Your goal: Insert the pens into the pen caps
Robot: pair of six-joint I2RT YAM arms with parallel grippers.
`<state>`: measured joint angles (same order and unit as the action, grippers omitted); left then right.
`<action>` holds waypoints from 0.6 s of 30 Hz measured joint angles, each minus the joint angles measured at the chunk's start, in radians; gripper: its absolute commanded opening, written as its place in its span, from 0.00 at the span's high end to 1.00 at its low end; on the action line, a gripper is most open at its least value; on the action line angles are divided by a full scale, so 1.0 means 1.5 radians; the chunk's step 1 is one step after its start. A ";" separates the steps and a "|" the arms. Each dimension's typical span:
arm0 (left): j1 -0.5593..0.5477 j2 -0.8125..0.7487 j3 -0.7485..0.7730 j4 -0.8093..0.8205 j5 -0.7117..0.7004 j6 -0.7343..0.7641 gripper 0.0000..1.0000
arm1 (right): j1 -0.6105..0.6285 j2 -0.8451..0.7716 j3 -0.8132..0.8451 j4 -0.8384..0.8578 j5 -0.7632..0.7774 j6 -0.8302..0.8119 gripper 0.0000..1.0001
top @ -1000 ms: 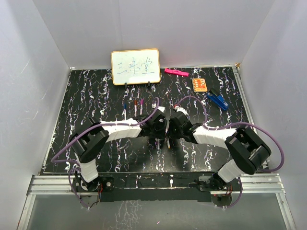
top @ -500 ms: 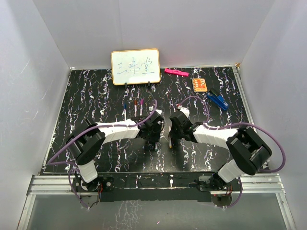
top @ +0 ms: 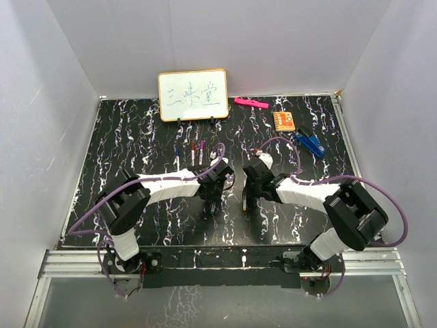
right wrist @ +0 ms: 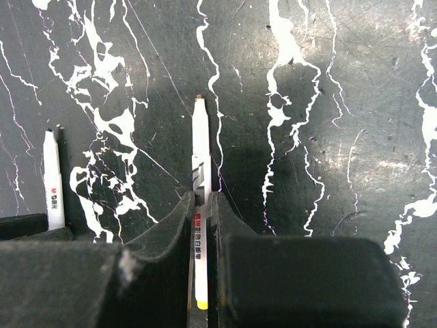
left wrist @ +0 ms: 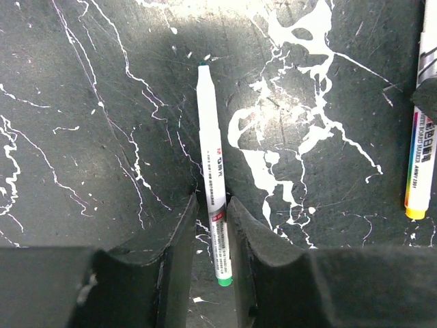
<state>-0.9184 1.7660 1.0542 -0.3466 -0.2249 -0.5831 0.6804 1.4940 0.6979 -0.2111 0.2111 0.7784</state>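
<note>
My left gripper [top: 213, 199] is low over the black marbled table. Its fingers stand narrowly open on either side of a white pen with a green end [left wrist: 212, 164], and a thin gap shows on each side. That pen also shows in the right wrist view [right wrist: 53, 186]. My right gripper [top: 246, 200] is shut on a white pen with a yellow end [right wrist: 200, 137], which is also seen in the left wrist view [left wrist: 419, 150]. Three more pens [top: 193, 154] with blue, brown and purple ends lie in a row farther back. I see no loose pen caps.
A small whiteboard [top: 193, 94] stands at the back. A pink highlighter [top: 250, 103], an orange card [top: 285, 121] and a blue stapler [top: 311, 143] lie at the back right. White walls enclose the table.
The two grippers were close together a second ago. The left one has moved left and away from the right one. Each now has its own pen between its fingers.
</note>
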 measured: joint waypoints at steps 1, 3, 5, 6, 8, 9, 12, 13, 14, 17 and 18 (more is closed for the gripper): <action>0.000 0.004 0.005 -0.005 -0.003 0.001 0.78 | -0.001 0.000 0.000 0.000 0.000 0.001 0.95; -0.002 0.014 0.018 -0.019 -0.007 0.002 0.79 | -0.001 0.000 0.000 0.000 0.000 0.002 0.91; -0.002 0.022 0.029 -0.030 -0.009 0.003 0.80 | -0.001 -0.001 0.000 0.000 0.001 0.001 0.79; -0.003 0.025 0.032 -0.033 -0.009 0.003 0.80 | -0.002 -0.002 0.000 0.000 0.002 0.001 0.71; -0.003 0.028 0.036 -0.037 -0.008 0.004 0.81 | -0.003 -0.008 0.000 -0.007 0.006 -0.002 0.61; -0.003 0.028 0.037 -0.037 -0.008 0.005 0.81 | -0.003 -0.014 -0.001 -0.013 0.009 -0.009 0.59; -0.003 0.030 0.039 -0.038 -0.007 0.005 0.83 | -0.006 -0.033 -0.006 -0.040 0.019 -0.020 0.55; -0.003 0.031 0.039 -0.039 -0.006 0.004 0.83 | -0.006 -0.037 -0.006 -0.051 0.021 -0.025 0.55; -0.003 0.031 0.039 -0.039 -0.005 0.004 0.83 | -0.006 -0.040 -0.006 -0.061 0.023 -0.028 0.55; -0.001 0.032 0.039 -0.038 0.001 0.004 0.83 | -0.006 -0.050 -0.006 -0.089 0.031 -0.036 0.54; 0.001 0.032 0.039 -0.037 0.003 0.004 0.85 | -0.006 -0.054 -0.006 -0.095 0.032 -0.038 0.54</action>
<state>-0.9176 1.8145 1.1126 -0.4026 -0.2199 -0.5766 0.6708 1.4132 0.6891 -0.3531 0.2596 0.7216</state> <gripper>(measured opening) 0.173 0.456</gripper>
